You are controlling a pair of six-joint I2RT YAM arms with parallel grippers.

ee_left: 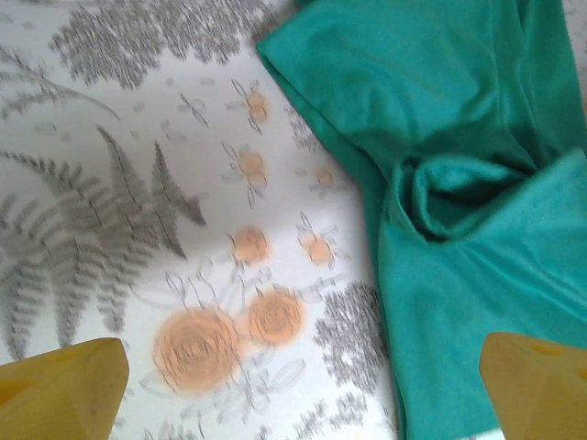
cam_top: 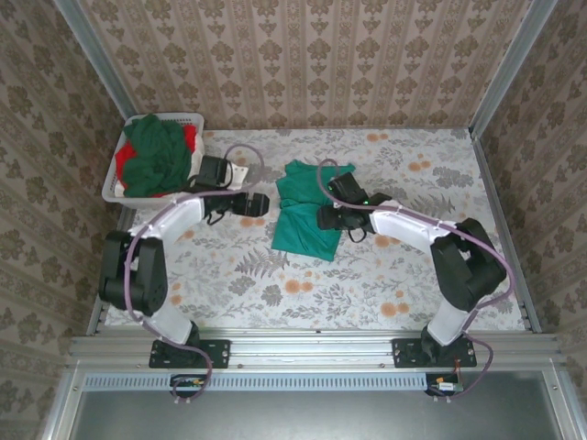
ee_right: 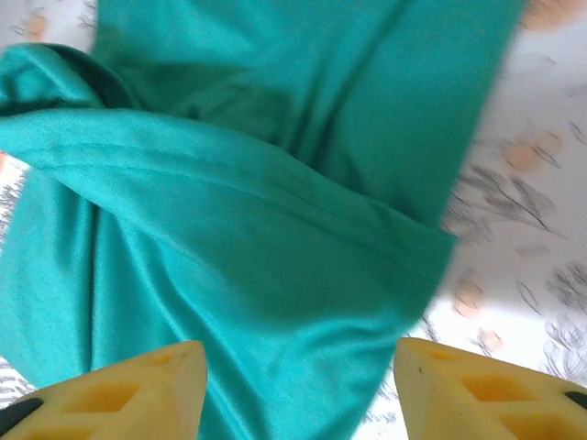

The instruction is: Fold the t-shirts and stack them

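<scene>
**A:** Overhead first: the teal-green t-shirt (cam_top: 307, 213) lies rumpled mid-tabletop (cam_top: 413, 275), between the two arms. A dark green t-shirt (cam_top: 156, 154) and a red t-shirt (cam_top: 190, 137) are heaped in the white laundry basket (cam_top: 112, 188), far left.

**B:** Left wrist: the left jaws are spread wide and hold nothing. The teal-green t-shirt runs along the right side.

**A:** Right wrist: the right jaws are parted above the teal-green t-shirt's folds, gripping nothing.

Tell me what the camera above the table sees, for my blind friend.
A teal-green t-shirt lies partly folded on the flowery table, the left gripper beside it, the right gripper over its right edge. A white basket at the far left holds a dark green shirt and a red one.
</scene>
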